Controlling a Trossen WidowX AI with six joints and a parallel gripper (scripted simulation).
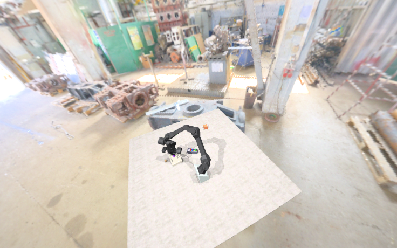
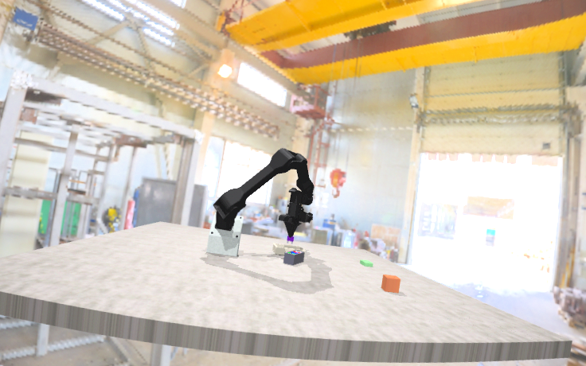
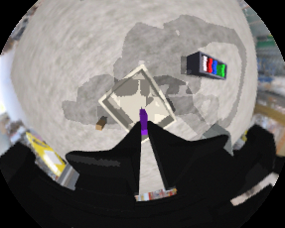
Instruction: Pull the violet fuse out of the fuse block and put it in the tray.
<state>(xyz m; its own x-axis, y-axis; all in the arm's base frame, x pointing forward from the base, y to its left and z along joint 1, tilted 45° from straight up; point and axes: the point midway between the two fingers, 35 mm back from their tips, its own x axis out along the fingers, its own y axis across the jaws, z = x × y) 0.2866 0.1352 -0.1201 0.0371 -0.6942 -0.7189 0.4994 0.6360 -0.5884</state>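
Violet fuse over tray, lowering next

Black parallel-jaw gripper (image 1: 173, 153) (image 2: 290, 235) (image 3: 143, 123), clenched on slim violet fuse (image 1: 173, 156) (image 2: 290, 239) (image 3: 144, 121), approx. mid-frame in exterior view. Fuse is directly below the fingertips, long axis apparently approx. upright, lower end free. Square cream tray (image 1: 176, 164) (image 2: 279, 249) (image 3: 119, 88) sits beneath; in wrist view fuse shows at tray's lower corner, so it's prob. near the rim, exact offset unclear. Next: prob. shift a bit inward, then straight down & release. Dark rectangular fuse block (image 1: 192, 153) (image 2: 293, 258) (image 3: 194, 64), upper right in wrist view, is well clear.
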